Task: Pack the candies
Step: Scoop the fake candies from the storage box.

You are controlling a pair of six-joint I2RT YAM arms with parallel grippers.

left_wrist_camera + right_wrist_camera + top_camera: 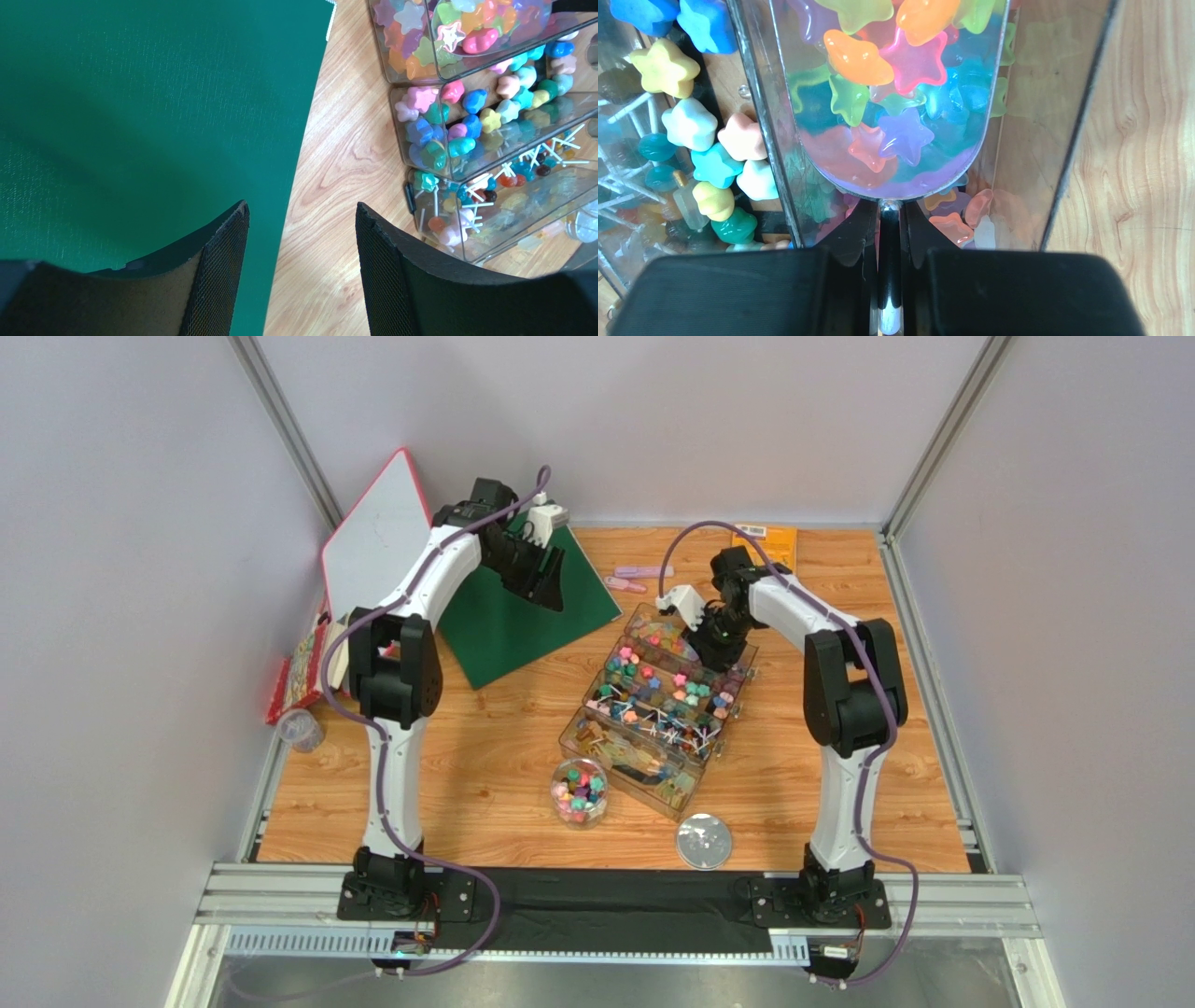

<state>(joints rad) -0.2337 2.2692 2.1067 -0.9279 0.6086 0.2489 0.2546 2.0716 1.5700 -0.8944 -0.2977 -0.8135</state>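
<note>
The candies point(659, 693) fill a clear compartment box point(596, 742) in the middle of the table; star and flower shapes and white-stick lollipops point(463, 119) show through its walls. My right gripper point(890, 210) is shut on the thin handle of a clear scoop point(836, 168). The scoop holds several translucent star candies point(917, 59) and sits in the box's far compartment. My left gripper point(300, 210) hangs open and empty over the edge of a green mat point(140, 105), left of the box.
A round clear tub point(579, 793) with candies and its lid point(704, 842) lie near the front. An orange booklet point(769, 543) and pale pink strips point(638, 574) lie at the back. A red-edged white board point(372, 525) leans at the left wall.
</note>
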